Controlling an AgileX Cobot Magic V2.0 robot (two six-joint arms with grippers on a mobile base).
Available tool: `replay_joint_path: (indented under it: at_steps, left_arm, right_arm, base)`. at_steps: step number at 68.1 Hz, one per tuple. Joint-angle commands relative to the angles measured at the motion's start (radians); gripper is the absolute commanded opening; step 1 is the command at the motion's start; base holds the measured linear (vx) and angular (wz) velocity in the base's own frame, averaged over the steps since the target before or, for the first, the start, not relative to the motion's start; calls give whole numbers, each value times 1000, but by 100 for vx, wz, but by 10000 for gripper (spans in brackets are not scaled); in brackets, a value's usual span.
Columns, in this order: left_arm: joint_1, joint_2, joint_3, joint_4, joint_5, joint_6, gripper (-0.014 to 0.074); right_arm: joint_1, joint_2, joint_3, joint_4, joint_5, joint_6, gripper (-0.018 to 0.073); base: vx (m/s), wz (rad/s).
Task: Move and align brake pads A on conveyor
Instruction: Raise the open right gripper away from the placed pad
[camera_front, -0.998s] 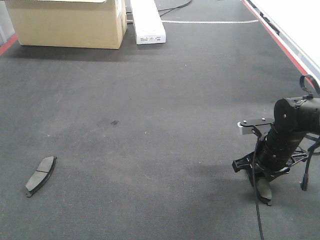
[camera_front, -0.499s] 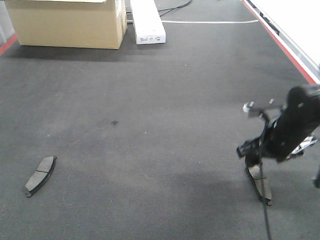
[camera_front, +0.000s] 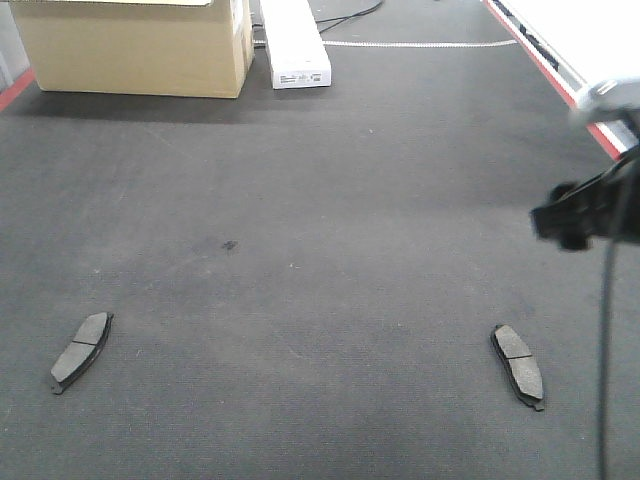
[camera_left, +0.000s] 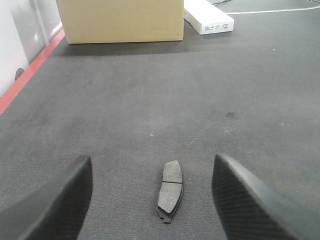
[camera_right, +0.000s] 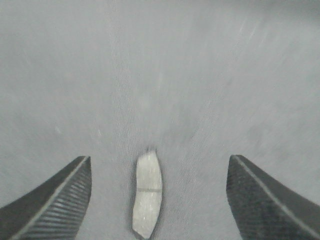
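1 brake pad (camera_right: 147, 195) lies seemingly beneath the wide-spread right claw (camera_right: 158, 159).

Belt (camera_front: 320, 200): carries everything you see here.
Left pad (camera_front: 80, 350): flat on the belt, at your near end, toward the left edge.
Right pad (camera_front: 518, 365): flat on the belt, at your near end, toward the right edge. It lies about level with the left pad and well apart from it.
Box (camera_front: 130, 45): you'll find it at the far end, by the left edge.
Carton (camera_front: 293, 40): just right of the box, far end.
Cable (camera_front: 420, 43): runs from the carton toward the right edge.
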Motion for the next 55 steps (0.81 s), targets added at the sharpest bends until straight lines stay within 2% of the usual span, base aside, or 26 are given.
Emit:
replay_joint_path:
  at_steps: [1, 8, 20, 37, 55]
  left_arm:
    - [0, 8, -24, 9, -63, -4, 481]
    - [0, 8, -24, 9, -63, -4, 481]
    - [0, 8, -24, 9, -63, -4, 481]
    - [0, 8, -24, 9, -63, -4, 481]
    - [0, 8, -24, 9, -63, -4, 481]
  right_arm:
    - [-7, -101, -15, -5, -49, 5, 541]
    - [-7, -211, 63, -5, -126, 11, 541]
    - [-7, -429, 293, -5, -280, 24, 541]
    - [-7, -712, 541, -24, -306, 29, 540]
    - [-7, -937, 692, -28, -326, 29, 540]
  base:
    - [0, 0]
    - [0, 0]
    - [0, 0]
    - [0, 0]
    - [0, 0]
